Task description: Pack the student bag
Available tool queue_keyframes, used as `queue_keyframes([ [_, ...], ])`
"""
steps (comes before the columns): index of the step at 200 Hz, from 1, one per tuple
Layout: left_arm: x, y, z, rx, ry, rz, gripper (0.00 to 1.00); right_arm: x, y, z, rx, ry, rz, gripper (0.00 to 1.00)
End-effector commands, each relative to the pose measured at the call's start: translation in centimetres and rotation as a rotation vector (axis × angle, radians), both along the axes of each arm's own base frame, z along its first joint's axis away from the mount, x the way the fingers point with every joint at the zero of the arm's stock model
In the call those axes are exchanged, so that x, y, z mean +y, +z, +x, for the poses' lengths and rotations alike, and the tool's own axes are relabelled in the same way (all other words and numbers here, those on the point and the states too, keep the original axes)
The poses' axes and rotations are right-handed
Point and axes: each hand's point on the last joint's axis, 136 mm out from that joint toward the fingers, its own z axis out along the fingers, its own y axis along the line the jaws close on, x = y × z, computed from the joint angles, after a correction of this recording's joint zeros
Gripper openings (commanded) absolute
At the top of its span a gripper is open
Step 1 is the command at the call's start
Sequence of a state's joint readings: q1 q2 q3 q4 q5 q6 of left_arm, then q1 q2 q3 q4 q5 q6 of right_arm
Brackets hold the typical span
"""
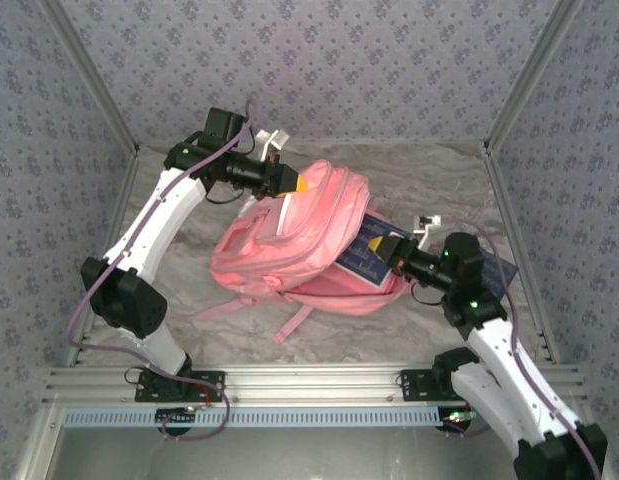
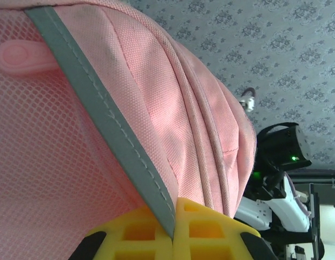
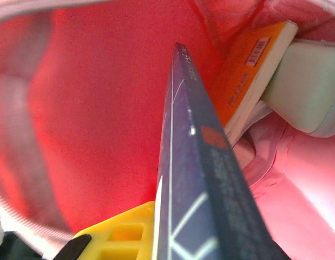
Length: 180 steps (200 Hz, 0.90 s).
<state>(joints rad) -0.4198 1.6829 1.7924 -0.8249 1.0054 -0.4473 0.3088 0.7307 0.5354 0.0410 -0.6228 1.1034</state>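
**Blue book in bag mouth**

Your L gripper is clamped on the top edge of the pink bag, which lies mid table. R gripper pinches a blue book, w/ its end inside the opening beside an orange book.

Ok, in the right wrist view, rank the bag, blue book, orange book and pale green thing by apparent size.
1. student bag, surrounding everything.
2. blue book, inflated by nearness to the camera.
3. orange book and pale green thing look about alike; partly hidden, so unranked.
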Motion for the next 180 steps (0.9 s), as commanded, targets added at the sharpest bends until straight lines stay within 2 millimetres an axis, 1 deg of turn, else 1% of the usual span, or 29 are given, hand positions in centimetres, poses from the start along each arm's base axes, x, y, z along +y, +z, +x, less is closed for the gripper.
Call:
queue_keyframes([
  [1, 0.2, 7.9, -3.2, -0.208, -0.109, -0.190, 0.00, 1.1, 2.3, 1.8, -0.064, -0.017, 0.034, 0.00],
  [25, 0.3, 8.0, -3.5, -0.212, -0.109, -0.191, 0.00, 2.7, 0.0, 3.5, -0.012, -0.035, -0.039, 0.00],
  [52, 0.2, 8.0, -3.6, -0.196, -0.109, -0.193, 0.00, 3.7, -3.6, 5.1, 0.083, -0.079, -0.180, 0.00],
  [70, -0.1, 8.0, -3.7, -0.195, -0.117, -0.193, 0.00, 4.6, -4.9, 6.1, 0.106, -0.088, -0.240, 0.00],
  [90, -0.5, 7.7, -4.0, -0.193, -0.132, -0.191, 0.00, 5.6, -5.5, 7.1, 0.111, -0.091, -0.280, 0.00],
  [101, -0.6, 7.6, -4.0, -0.193, -0.136, -0.191, 0.00, 6.2, -5.4, 7.6, 0.104, -0.094, -0.284, 0.00],
  [123, -0.7, 7.5, -4.0, -0.193, -0.137, -0.189, 0.00, 7.7, -4.6, 8.3, 0.058, -0.072, -0.232, 0.00],
  [154, -0.8, 7.5, -3.9, -0.186, -0.133, -0.187, 0.00, 8.5, -3.3, 8.8, 0.021, -0.068, -0.152, 0.00],
  [166, -1.0, 7.8, -3.6, -0.206, -0.134, -0.198, 0.00, 9.0, -3.1, 8.9, 0.018, -0.068, -0.135, 0.00],
  [180, -1.1, 7.8, -3.5, -0.203, -0.134, -0.200, 0.00, 9.9, -3.3, 9.2, 0.037, -0.071, -0.137, 0.00],
])
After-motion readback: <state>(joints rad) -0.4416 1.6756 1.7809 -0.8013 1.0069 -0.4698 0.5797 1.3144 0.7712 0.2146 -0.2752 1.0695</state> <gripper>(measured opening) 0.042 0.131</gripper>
